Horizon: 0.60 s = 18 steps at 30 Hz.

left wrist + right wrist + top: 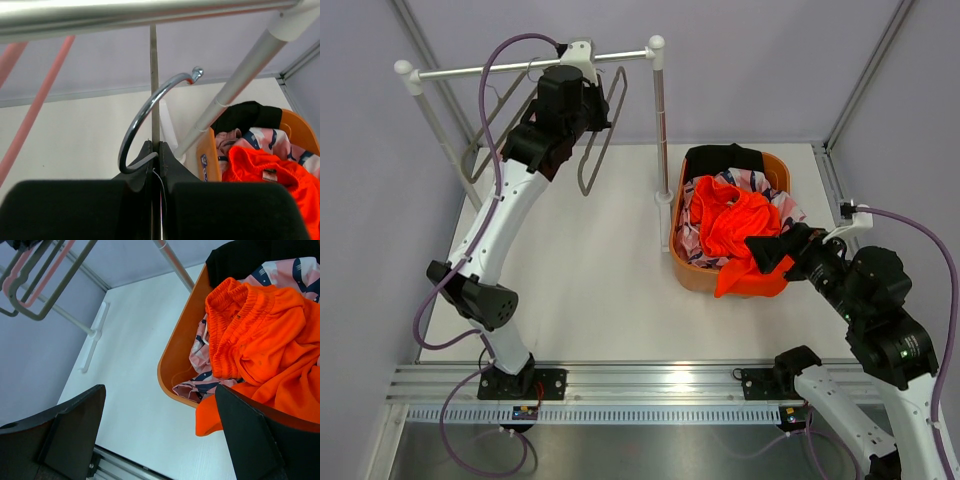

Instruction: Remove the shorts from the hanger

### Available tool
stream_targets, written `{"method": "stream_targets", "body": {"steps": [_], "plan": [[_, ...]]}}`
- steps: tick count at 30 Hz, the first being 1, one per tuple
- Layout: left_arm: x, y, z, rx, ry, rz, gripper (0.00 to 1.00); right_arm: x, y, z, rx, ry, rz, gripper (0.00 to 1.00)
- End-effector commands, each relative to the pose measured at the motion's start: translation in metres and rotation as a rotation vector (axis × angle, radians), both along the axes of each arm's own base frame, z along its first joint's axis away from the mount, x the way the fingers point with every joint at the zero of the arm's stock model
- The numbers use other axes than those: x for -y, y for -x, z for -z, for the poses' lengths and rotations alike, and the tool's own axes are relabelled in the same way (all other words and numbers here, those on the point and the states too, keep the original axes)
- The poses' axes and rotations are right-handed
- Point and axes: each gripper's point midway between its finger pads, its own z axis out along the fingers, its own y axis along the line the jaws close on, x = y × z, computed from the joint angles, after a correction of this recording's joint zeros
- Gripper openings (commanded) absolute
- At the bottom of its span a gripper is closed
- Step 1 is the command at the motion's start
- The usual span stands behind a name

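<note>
The orange basket (690, 272) holds all three shorts (730, 225), with the orange pair on top. Its blue sticker (205, 167) is unreadable. My left gripper (156, 147) clamps a hanger (145, 107) hook; my right gripper (157, 392) stands wide apart.

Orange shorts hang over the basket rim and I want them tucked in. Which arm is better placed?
Right. The right end effector, open, sits beside the basket at the overhanging orange shorts. The left end effector is up at the rail, shut on a hanger hook.
</note>
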Motion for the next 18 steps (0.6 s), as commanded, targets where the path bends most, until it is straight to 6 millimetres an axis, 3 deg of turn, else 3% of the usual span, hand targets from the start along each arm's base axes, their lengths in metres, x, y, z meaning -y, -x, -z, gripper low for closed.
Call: {"method": "stream_targets", "body": {"steps": [1, 11, 12, 18], "plan": [[-0.014, -0.011, -0.058, 0.186, 0.078, -0.098, 0.00, -0.003, 0.006, 0.007, -0.005, 0.041, -0.046, 0.99], [-0.028, -0.024, -0.075, 0.269, 0.057, -0.191, 0.00, -0.012, 0.004, 0.004, 0.005, 0.043, -0.095, 1.00], [-0.028, -0.024, -0.083, 0.285, 0.065, -0.195, 0.00, -0.013, 0.005, 0.002, 0.011, 0.041, -0.102, 0.99], [-0.029, -0.042, -0.080, 0.298, 0.072, -0.248, 0.00, -0.015, 0.007, -0.002, 0.022, 0.047, -0.121, 0.99]]}}
